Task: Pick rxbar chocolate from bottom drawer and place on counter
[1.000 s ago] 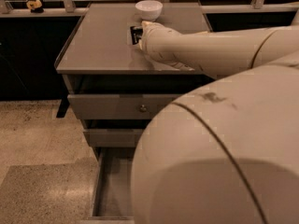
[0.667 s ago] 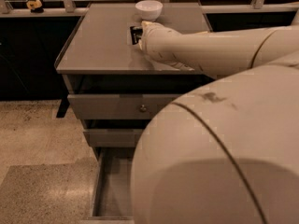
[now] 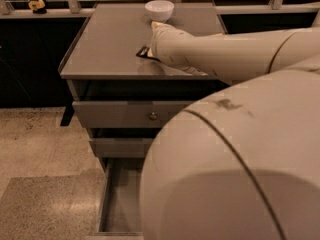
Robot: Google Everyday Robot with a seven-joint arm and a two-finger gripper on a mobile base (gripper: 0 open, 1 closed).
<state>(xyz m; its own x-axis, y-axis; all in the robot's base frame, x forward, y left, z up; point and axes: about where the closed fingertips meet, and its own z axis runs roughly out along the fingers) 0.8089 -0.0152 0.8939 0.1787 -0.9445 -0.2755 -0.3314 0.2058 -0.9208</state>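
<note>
Nearest, the robot's pale body shell [image 3: 235,174] fills the lower right and hides much of the cabinet. Well below the tool and nearer than it, the bottom drawer [image 3: 120,204] stands pulled out; the part of its flat grey floor that shows is bare. Above it come the middle drawer [image 3: 120,146] and the top drawer with its round knob [image 3: 153,116], both pushed in.

Higher up, the arm [image 3: 225,54] reaches in from the right across the table [image 3: 105,44]. The tool [image 3: 154,48] sits low over the middle of the table, mostly covered by the wrist, but it is spread wide. The rxbar chocolate [image 3: 143,52] pokes out just left of the tool as a small dark corner, lying on or just above the table; contact cannot be judged.

The bar should be light, flat and a little bendy, with a slick wrapper. A pinch across its narrow width near the middle would suit it best, and it would take a short drop without harm.

Just beyond the tool stands a white bowl [image 3: 159,9], close enough to be nudged. The table is smooth, glossy and level. Far left of the tool, a small yellow thing [image 3: 36,5] rests on a back ledge; a speckled floor [image 3: 35,149] lies well below.
</note>
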